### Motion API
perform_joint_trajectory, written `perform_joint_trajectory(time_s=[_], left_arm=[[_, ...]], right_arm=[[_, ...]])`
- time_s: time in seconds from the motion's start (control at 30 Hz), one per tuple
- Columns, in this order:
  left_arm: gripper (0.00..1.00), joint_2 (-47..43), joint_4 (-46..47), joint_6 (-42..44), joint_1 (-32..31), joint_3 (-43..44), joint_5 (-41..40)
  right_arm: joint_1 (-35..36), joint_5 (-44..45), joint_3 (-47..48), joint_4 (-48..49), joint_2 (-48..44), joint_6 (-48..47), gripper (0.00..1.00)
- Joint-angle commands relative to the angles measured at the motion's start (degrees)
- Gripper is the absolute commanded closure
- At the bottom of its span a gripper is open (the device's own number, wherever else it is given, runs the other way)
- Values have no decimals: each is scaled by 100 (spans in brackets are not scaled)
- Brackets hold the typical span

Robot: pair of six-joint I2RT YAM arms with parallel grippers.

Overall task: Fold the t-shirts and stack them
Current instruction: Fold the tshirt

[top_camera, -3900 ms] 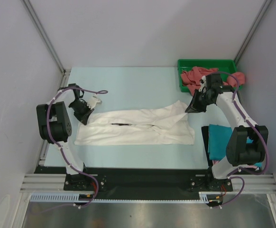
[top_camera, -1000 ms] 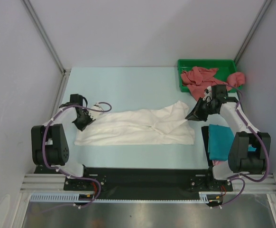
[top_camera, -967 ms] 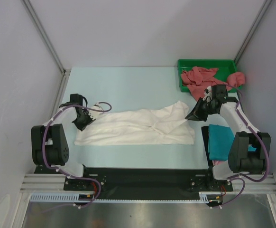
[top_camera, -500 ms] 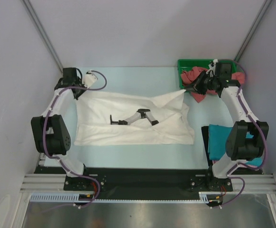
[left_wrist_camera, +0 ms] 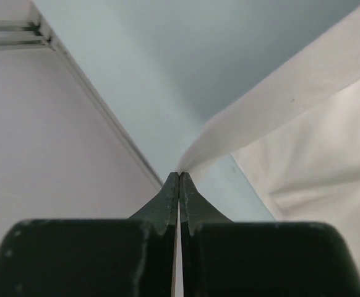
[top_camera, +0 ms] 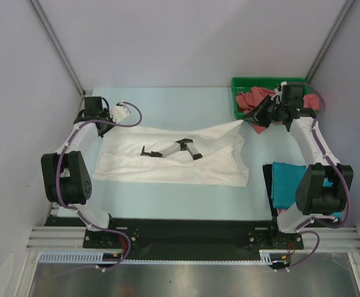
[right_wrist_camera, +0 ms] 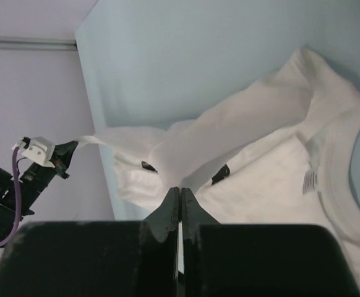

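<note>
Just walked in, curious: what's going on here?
They are folding a white shirt. The left end effector and right end effector are each shut on its far edge, holding it lifted and stretched between them while the rest lies on the table. Red shirts wait in the tray; a teal shirt lies at the near right.

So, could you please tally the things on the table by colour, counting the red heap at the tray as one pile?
white t-shirt: 1
teal t-shirt: 1
dusty red shirt pile: 1 (the shirts in it cannot be told apart)
green tray: 1
black item under the teal t-shirt: 1
Total: at least 5
</note>
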Motion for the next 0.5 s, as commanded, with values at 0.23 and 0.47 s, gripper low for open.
perform_joint_trajectory(time_s=[0.23, 0.47], left_arm=[[100, -1285, -283, 1402, 67, -1718, 91], [100, -1259, -512, 1683, 67, -1991, -41]], right_arm=[[-4, -221, -1589, -945, -1720, -172, 100], [128, -195, -2478, -481, -2063, 170, 100]])
